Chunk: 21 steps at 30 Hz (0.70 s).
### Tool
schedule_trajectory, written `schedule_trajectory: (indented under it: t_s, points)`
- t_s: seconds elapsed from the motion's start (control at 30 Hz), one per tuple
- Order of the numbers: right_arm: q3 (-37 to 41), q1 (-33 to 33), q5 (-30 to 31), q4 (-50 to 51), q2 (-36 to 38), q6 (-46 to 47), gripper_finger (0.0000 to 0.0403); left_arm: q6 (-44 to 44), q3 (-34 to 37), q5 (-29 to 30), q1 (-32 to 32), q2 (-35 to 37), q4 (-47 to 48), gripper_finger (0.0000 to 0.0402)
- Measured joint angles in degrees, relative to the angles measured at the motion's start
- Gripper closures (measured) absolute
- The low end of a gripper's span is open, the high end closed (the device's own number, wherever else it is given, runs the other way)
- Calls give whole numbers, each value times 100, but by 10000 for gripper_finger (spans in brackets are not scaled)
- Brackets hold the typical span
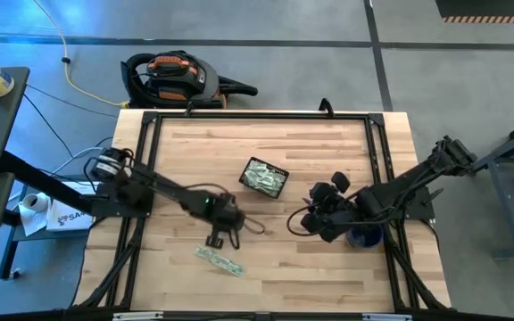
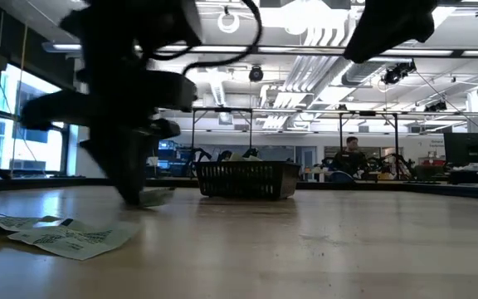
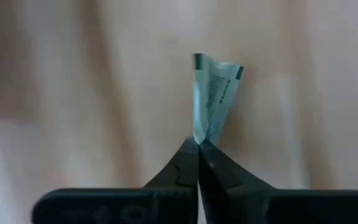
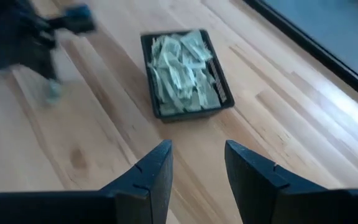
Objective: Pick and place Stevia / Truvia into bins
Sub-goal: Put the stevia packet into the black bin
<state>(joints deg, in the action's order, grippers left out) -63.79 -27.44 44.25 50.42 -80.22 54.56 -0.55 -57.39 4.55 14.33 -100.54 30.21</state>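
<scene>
A dark slatted basket [image 1: 265, 177] [image 4: 185, 74] [image 2: 248, 178] stands near the table's middle, filled with pale green and white sachets. A few loose sachets [image 1: 219, 260] [image 2: 60, 234] lie flat near the table's near edge. My left gripper [image 1: 224, 236] [image 3: 198, 144] hangs just above the table between those sachets and the basket, shut on one sachet [image 3: 212, 96]. My right gripper [image 1: 315, 220] [image 4: 197, 165] is open, right of the basket and apart from it, touching nothing. My left gripper pinches one sachet by its end [image 3: 199, 138] between the two fingertips [image 3: 185, 155]. The rest of the sachet sticks out beyond the tips, creased lengthwise. In the low view the fingers point down and the sachet [image 2: 158, 198] hangs at the table surface.
A dark blue mug [image 1: 364, 237] stands under my right arm near the table's right edge. A black frame [image 1: 257, 116] runs along the table's far and side edges. Bare wood lies between the basket and the near edge.
</scene>
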Motion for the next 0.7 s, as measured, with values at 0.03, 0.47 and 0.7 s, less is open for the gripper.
schedule_trajectory:
  t_s: [0.03,0.47,0.7]
  points:
    - [-7,-4,35,-29,11,82,265,93,-111,7,-115,21,139,360]
    - [-356,-198,423,1,39,513,265,2865,-2031,35,-2083,148,640,367]
    - [-360,-178,352,28,30,654,265,2930,-2156,-712,-2715,-432,699,369]
